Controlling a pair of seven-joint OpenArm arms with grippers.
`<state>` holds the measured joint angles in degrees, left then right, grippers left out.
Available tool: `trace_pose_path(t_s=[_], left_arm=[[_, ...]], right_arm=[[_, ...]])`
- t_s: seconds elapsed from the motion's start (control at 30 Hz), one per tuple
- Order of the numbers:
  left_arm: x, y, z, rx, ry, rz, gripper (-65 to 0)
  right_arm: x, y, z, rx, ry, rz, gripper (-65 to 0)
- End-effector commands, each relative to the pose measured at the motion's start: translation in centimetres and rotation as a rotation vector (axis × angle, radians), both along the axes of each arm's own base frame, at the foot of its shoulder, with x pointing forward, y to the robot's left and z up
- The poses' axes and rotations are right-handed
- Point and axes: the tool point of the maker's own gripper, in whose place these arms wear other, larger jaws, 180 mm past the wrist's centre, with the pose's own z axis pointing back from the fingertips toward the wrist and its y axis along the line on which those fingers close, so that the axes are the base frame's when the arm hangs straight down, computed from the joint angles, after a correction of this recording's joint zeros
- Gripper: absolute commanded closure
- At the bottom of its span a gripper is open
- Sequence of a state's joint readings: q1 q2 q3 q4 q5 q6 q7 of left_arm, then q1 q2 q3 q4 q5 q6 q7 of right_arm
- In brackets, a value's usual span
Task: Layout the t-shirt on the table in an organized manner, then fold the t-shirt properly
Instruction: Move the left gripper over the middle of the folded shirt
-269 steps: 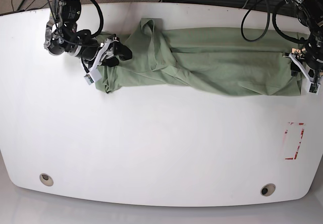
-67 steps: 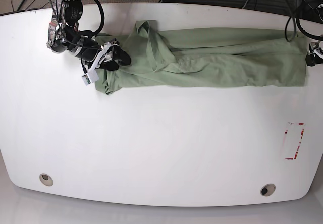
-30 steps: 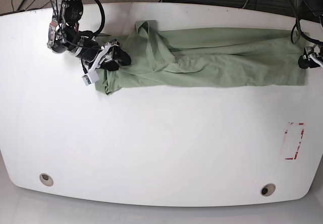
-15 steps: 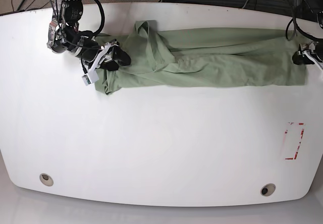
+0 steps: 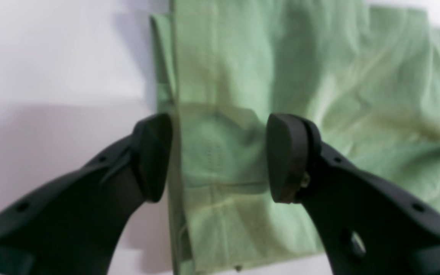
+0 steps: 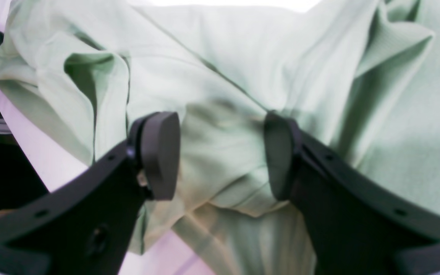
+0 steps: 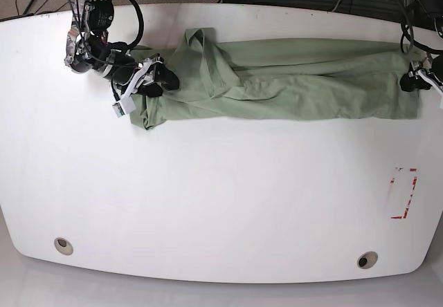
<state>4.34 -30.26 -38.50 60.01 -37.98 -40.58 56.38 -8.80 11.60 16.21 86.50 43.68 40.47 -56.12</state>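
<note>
T-shirt (image 7: pixel 291 82) bunched lengthwise on table (image 7: pixel 221 203), right tool (image 7: pixel 142 79) gripping one end

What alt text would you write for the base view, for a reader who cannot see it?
A pale green t-shirt lies stretched in a long, wrinkled band across the far part of a white table. The right claw sits at its bunched end and the left claw at the opposite end. Two grommet holes and a red-marked rectangle are nearer the front edge.

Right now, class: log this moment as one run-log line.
t-shirt: bunched strip on table | left gripper: open at hem | right gripper: around cloth
</note>
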Motion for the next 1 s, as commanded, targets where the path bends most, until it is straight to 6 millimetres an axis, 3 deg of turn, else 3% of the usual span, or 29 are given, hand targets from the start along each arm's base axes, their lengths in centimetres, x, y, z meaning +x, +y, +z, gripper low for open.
trace_pose_path(t_s=[0.0,0.37,0.47,0.6,0.67,0.83,0.97], left_arm=[[-2.0,1.0,-1.2,0.053,0.107,-0.011,-37.6],[-2.3,-1.3,-2.9,0.028,0.143,-0.058,-35.7],[-2.3,-1.7,-3.2,0.028,0.154,-0.074,-26.2],[-2.3,-2.2,-3.5,0.026,0.166,-0.095,-7.6],[-2.3,-2.2,-3.5,0.026,0.166,-0.095,-2.4],[-1.8,-2.0,-2.8,0.044,0.147,-0.103,-2.5],[0.0,-2.1,-0.4,0.113,0.076,-0.151,-2.4]], right_arm=[[0.0,-0.7,-0.1,-0.033,0.008,0.002,-33.6],[0.0,-0.7,-0.1,-0.033,0.008,0.002,-33.6],[0.0,-0.7,-0.1,-0.033,0.008,0.002,-33.6],[0.0,-0.7,-0.1,-0.033,0.009,0.002,-33.6],[0.0,-0.7,-0.1,-0.033,0.009,0.002,-33.6],[0.0,-0.7,-0.1,-0.033,0.009,0.002,-33.6],[-0.1,-0.7,-0.2,-0.033,0.011,0.002,-33.6]])
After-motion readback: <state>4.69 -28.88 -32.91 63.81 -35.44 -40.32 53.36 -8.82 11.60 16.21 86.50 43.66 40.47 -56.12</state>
